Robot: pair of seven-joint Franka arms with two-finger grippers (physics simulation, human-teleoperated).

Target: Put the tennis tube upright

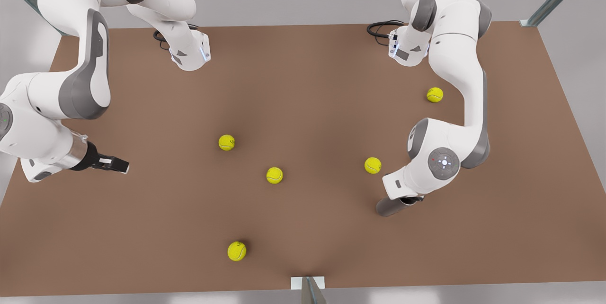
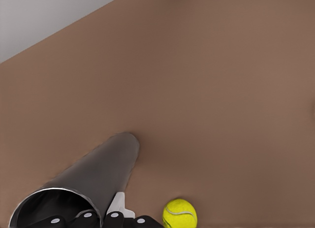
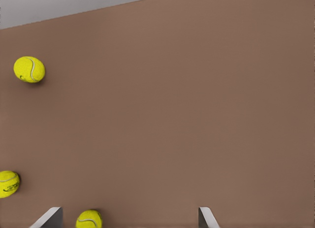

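While the tennis tube stands upright on the brown table at the front view's right, the left gripper sits at its open end.
Left fingers straddle the tube rim; grip cannot be confirmed. One tennis ball is just beside. Right gripper hovers at the front view's left, fingers spread wide, empty.

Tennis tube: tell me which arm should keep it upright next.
Left. The left tool is already at the tennis tube, its fingers at the open rim, on the front view's right. The right tool is open and empty at the front view's left, far from the tube.
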